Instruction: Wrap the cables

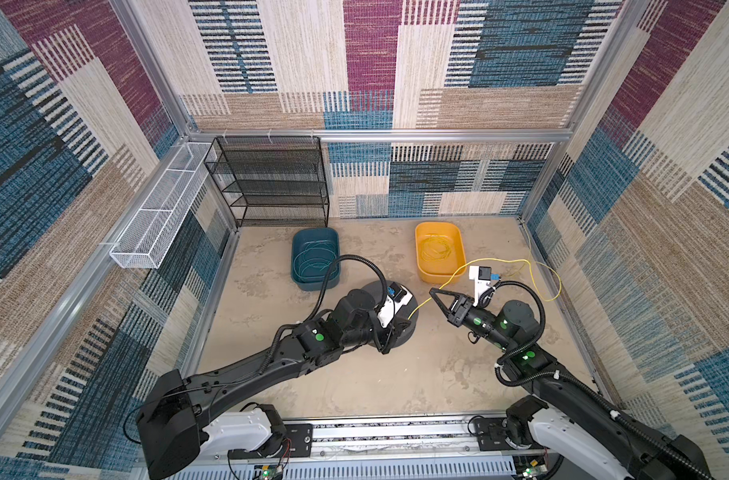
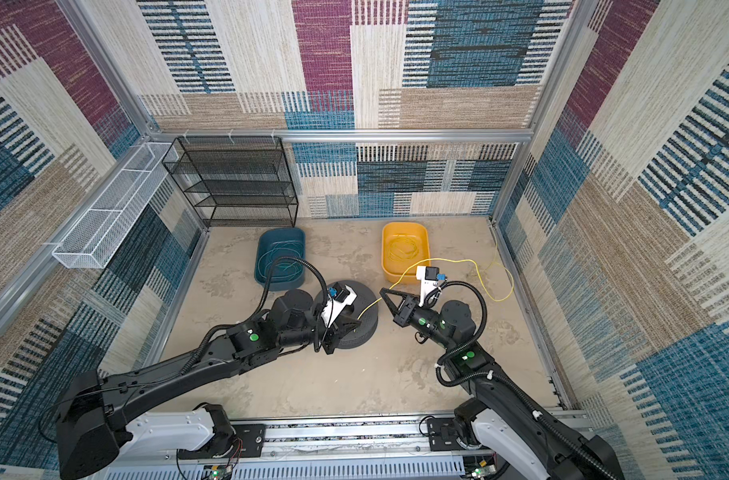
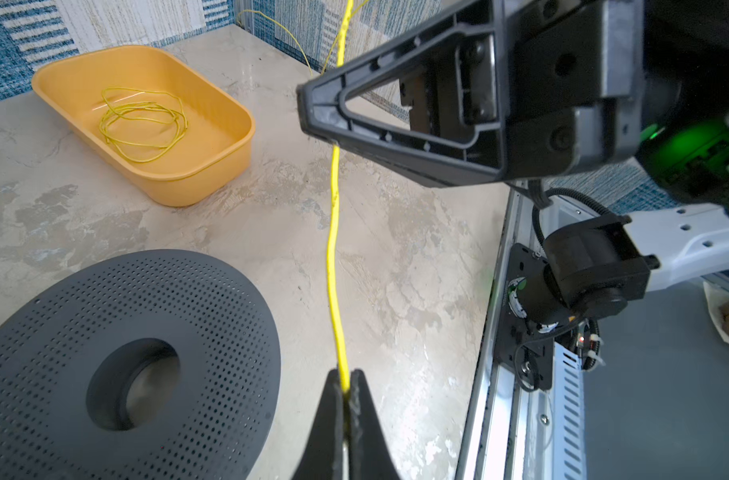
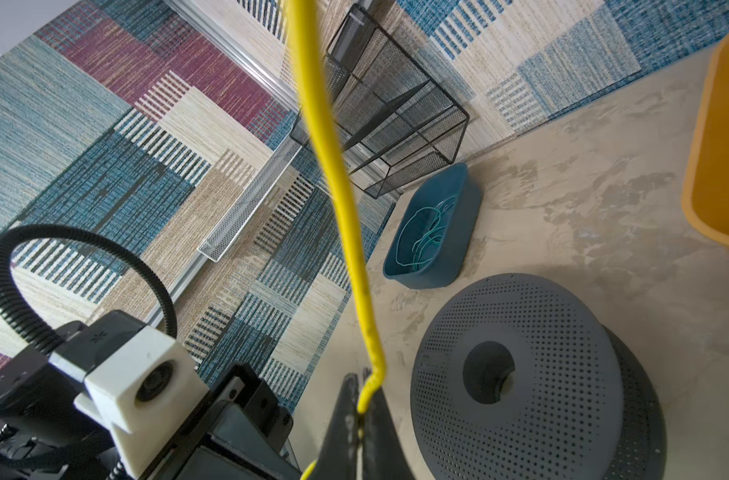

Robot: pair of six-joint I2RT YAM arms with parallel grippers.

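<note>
Winding seems unstarted: left tool point(image 3: 345, 382) and right tool point(image 4: 365, 386) each pinch one loose yellow cable point(image 3: 333, 249) beside the perforated spool point(image 3: 188, 291).

We had bare tabletop point(image 1: 354, 374) up front w/ room to pass; perforated grey spool point(image 3: 209, 311), stretched yellow cable point(image 3: 333, 249), teal tub point(image 1: 309, 284) & yellow tub point(image 1: 431, 275) blocked mid/rear.

light: bright, even | shadows: faint, soft-edged | top views: sharp; fisheye bend at edges | right wrist view: nearest yellow cable point(image 4: 333, 166) blurred; background sharp
</note>
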